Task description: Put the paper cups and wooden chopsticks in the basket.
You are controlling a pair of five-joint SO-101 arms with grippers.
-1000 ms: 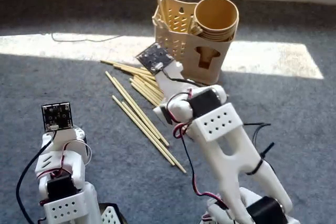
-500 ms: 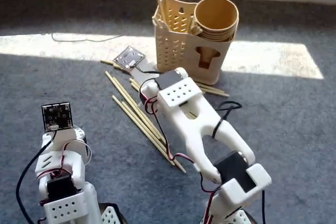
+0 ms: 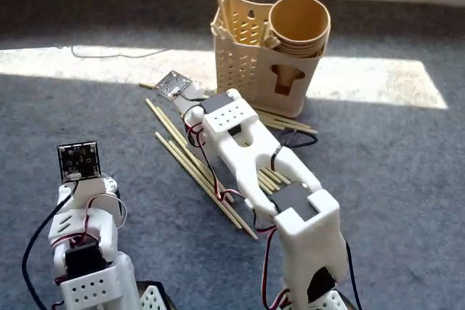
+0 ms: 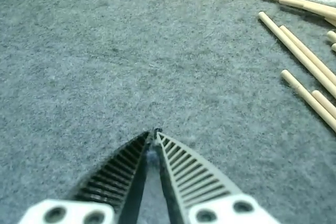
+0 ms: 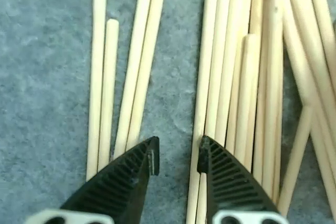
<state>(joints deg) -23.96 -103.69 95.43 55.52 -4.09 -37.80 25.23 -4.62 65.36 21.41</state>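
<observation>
Right pincer [image 5: 177, 153] hangs apart over loose chopsticks [image 5: 231, 77] on the carpet [image 4: 79, 51], basket [image 3: 247, 56] at one o'clock from them, left pincer [image 4: 156, 135] together.

No readable text, labels, numbers or signs on anything.

A bright strip of sun [image 3: 378, 81] lies across the grey carpet [image 3: 109, 150], on both sides of the basket [image 3: 251, 70]. The near carpet is in soft shade. In the left wrist view, the far edge glows pale.
</observation>
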